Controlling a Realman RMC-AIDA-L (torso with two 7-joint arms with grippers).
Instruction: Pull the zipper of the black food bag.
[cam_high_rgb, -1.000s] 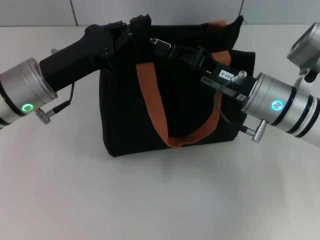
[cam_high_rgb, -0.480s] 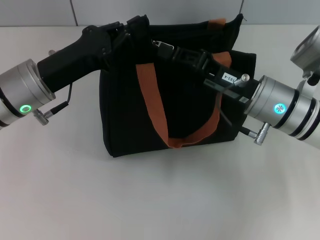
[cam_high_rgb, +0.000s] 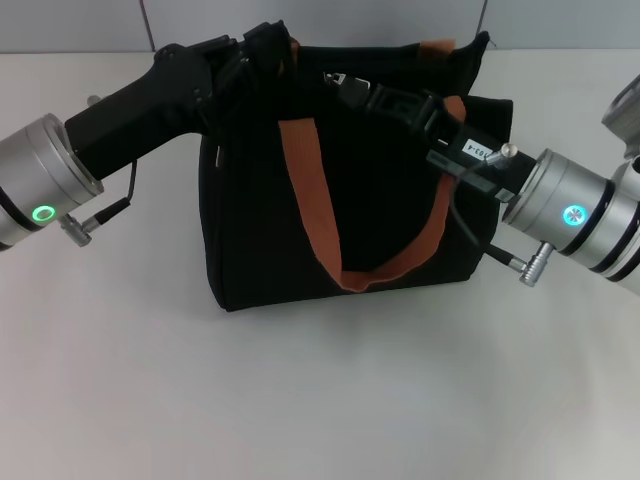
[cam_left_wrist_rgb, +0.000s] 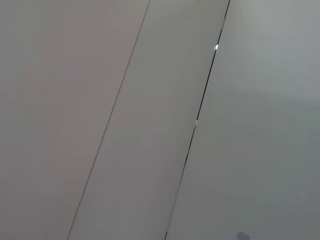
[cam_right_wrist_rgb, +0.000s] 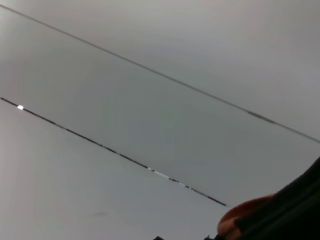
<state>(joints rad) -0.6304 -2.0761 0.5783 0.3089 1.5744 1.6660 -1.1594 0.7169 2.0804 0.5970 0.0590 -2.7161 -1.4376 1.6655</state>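
The black food bag (cam_high_rgb: 250, 210) stands on the table in the head view, with rust-brown handles (cam_high_rgb: 305, 190). My left gripper (cam_high_rgb: 268, 48) is at the bag's top left corner, shut on the raised fabric edge. My right gripper (cam_high_rgb: 345, 84) reaches over the bag's top edge from the right, shut on the small silver zipper (cam_high_rgb: 336, 78). The right wrist view shows only a bit of the bag (cam_right_wrist_rgb: 295, 210) and of a handle (cam_right_wrist_rgb: 242, 216). The left wrist view shows no task object.
The bag stands on a white table (cam_high_rgb: 320, 400) with open surface in front of it and to both sides. A panelled wall (cam_high_rgb: 80, 22) runs behind the table. Both wrist views mostly show wall panels (cam_left_wrist_rgb: 150, 125).
My right gripper has moved right along the bag's top edge, taking the silver zipper pull with it. My left gripper has shifted slightly, holding the bag's corner.
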